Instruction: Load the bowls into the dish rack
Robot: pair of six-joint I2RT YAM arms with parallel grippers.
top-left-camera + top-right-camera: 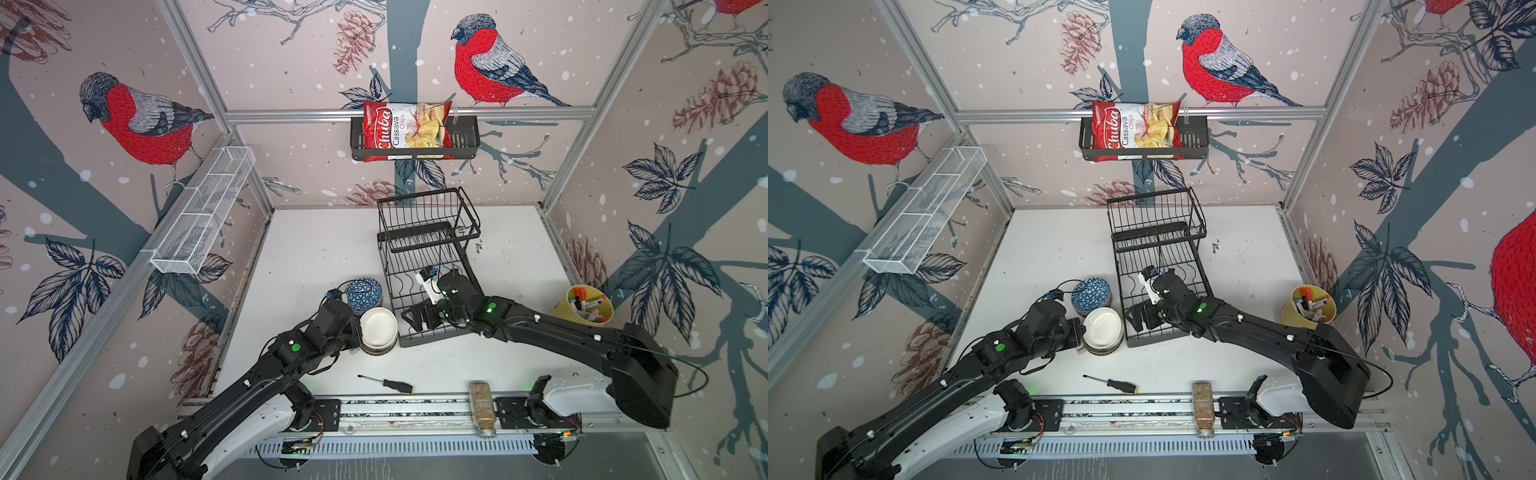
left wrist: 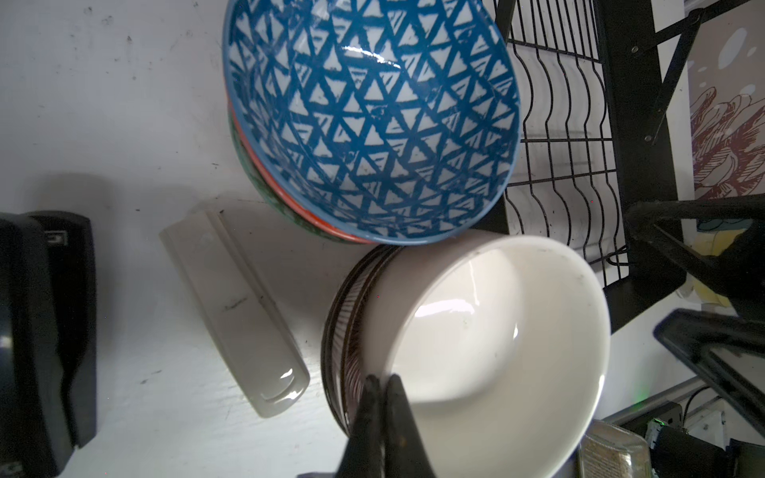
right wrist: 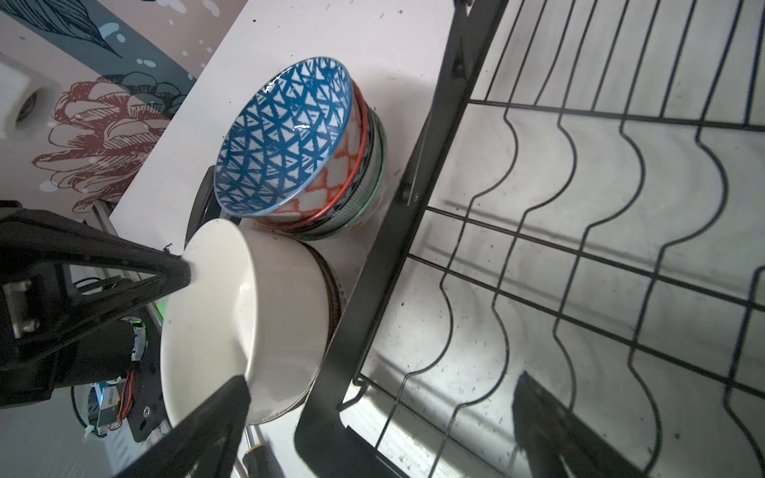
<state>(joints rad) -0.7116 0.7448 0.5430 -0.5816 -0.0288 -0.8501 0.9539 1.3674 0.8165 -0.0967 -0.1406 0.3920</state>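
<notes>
Two stacks of bowls stand on the table just left of the dish rack (image 1: 432, 338) (image 1: 1154, 340). The far stack is topped by a blue-triangle bowl (image 1: 364, 293) (image 1: 1091, 291) (image 2: 372, 124) (image 3: 285, 136). The near stack is topped by a plain white bowl (image 1: 378, 326) (image 1: 1102, 328) (image 2: 496, 331) (image 3: 281, 314) over a brown-striped one. My left gripper (image 2: 383, 385) (image 1: 360, 329) is shut on the white bowl's left rim. My right gripper (image 3: 381, 380) (image 1: 417, 319) (image 1: 1142, 318) hangs open over the rack's front left corner, holding nothing. The rack (image 2: 621, 124) (image 3: 414, 207) holds no bowls.
A screwdriver (image 1: 388, 383) and a spice jar (image 1: 482, 409) lie near the front rail. A yellow cup of markers (image 1: 589, 305) stands at the right. A flat white plastic piece (image 2: 236, 310) lies by the bowls. A white mesh tray (image 1: 203, 212) and a chips basket (image 1: 415, 137) hang on the walls.
</notes>
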